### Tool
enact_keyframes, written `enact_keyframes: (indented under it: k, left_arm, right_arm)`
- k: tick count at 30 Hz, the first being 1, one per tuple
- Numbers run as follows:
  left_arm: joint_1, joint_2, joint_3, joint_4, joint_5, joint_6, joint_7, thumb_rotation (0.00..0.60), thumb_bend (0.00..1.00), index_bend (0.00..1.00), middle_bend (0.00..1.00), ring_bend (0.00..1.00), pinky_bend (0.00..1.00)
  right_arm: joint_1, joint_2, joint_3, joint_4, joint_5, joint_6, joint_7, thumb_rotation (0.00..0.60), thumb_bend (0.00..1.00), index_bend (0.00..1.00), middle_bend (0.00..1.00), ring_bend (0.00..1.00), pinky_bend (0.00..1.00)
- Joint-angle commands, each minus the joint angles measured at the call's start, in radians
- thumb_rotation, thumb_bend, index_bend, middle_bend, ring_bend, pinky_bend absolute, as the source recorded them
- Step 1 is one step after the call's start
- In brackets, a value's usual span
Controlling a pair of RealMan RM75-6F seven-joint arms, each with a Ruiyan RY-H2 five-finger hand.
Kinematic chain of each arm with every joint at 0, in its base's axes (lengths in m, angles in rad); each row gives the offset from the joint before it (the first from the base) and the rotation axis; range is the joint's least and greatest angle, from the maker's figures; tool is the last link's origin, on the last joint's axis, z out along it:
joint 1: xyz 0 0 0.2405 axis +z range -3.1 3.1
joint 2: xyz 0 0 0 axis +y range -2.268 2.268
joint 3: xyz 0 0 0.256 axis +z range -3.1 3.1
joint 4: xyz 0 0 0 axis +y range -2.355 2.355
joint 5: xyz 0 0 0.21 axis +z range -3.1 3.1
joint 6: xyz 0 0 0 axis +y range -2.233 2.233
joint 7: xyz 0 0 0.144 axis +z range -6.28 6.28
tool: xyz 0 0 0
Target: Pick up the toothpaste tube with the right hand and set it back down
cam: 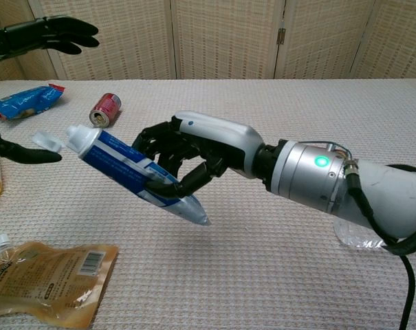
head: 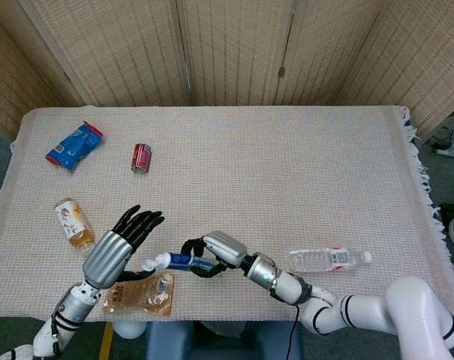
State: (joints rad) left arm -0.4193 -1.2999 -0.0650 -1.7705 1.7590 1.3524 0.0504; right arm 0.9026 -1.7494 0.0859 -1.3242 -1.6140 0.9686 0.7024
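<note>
My right hand (cam: 194,155) (head: 211,255) grips a blue and white toothpaste tube (cam: 128,172) (head: 175,260) and holds it in the air above the table, cap end pointing left with its flip cap open. My left hand (head: 118,247) (cam: 46,34) is open with fingers spread, just left of the tube's cap. In the chest view its thumb (cam: 22,152) lies close to the cap, and I cannot tell whether they touch.
A tan pouch (head: 140,292) lies at the near edge below the left hand. A small bottle (head: 74,223), a red can (head: 141,158) and a blue packet (head: 74,145) lie to the left. A clear water bottle (head: 328,259) lies right of my right forearm.
</note>
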Motion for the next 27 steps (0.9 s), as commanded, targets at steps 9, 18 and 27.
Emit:
enact_keyframes:
  k: [9,18,27]
  left_arm:
    - [-0.007,0.021,0.008,-0.030,-0.002,0.001,-0.009,0.600,0.15,0.03,0.13,0.13,0.00]
    - [-0.005,0.084,0.019,-0.067,-0.049,-0.006,-0.167,0.600,0.14,0.04,0.11,0.09,0.00]
    - [-0.045,0.114,0.029,-0.093,-0.028,-0.033,-0.434,0.144,0.12,0.05,0.03,0.02,0.00]
  right_arm:
    - [0.013,-0.021,-0.005,0.006,0.023,-0.031,-0.076,0.600,0.83,0.70,0.60,0.58,0.46]
    - [-0.008,-0.011,0.008,-0.006,0.030,0.017,-0.025,0.600,0.83,0.70,0.60,0.58,0.46]
    - [0.002,-0.054,0.029,-0.027,0.043,0.018,-0.054,0.600,0.83,0.70,0.60,0.59,0.46]
